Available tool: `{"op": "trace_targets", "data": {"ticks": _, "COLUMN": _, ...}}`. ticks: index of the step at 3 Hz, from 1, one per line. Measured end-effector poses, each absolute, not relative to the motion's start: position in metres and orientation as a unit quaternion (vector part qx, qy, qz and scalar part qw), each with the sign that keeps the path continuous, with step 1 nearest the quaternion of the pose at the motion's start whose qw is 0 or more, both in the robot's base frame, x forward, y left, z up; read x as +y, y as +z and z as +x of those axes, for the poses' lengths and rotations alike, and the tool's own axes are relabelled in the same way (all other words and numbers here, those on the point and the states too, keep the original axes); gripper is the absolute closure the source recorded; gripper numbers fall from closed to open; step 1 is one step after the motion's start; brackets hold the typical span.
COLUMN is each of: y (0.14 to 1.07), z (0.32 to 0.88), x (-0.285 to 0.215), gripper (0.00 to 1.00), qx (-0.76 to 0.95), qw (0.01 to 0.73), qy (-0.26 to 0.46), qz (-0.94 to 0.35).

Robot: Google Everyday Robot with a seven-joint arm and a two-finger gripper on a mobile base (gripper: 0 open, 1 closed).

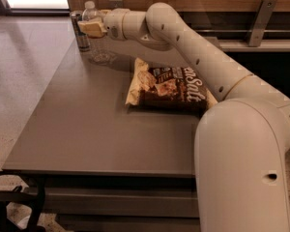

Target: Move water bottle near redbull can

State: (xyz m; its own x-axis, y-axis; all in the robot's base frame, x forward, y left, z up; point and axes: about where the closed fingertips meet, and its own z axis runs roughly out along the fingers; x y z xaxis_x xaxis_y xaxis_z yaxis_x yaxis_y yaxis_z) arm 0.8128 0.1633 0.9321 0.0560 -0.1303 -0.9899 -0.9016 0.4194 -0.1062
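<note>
**A:** Where's the gripper?

**B:** The gripper [90, 28] is at the far corner of the table [87, 129], just to the right of the redbull can [81, 34] and level with the can's upper half. The cream arm [193, 52] reaches it from the right, passing well above the tabletop.

**A:** And the water bottle?

**B:** The water bottle [90, 9] is right in the jaws. Its white cap and clear shoulder stick up above the gripper, higher than the can's top, and its clear lower body comes out underneath, on the side away from the can. The bottle looks a little tilted, with the cap leaning toward the can and the base further from it.

**A:** So the jaws are closed on it?

**B:** They're opening around the bottle's middle, not gripping it. One tan pad [93, 29] lies across the front of the bottle, and the other side of the gripper is hidden behind it.

**A:** Is the base on the table?

**B:** It reaches down to the surface just right of the can's foot, but I can't tell whether it actually touches.

**A:** How close are bottle and can?

**B:** Just beside each other. I can't tell if they touch.

**A:** Anything else on the table?

**B:** A chip bag [169, 88] lies flat well to the right of the can and nearer the camera, under the arm, apart from both can and bottle.
</note>
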Motion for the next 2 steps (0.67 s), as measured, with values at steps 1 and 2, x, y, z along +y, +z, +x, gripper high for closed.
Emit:
{"op": "trace_targets", "data": {"ticks": 1, "y": 0.933, "z": 0.8128, "x": 0.1633, "gripper": 0.51, "qx": 0.604, "qw": 0.588, "qy": 0.328, "qz": -0.427}}
{"op": "trace_targets", "data": {"ticks": 2, "y": 0.9338, "z": 0.8127, "x": 0.1635, "gripper": 0.2, "qx": 0.604, "qw": 0.588, "qy": 0.328, "qz": -0.427}}
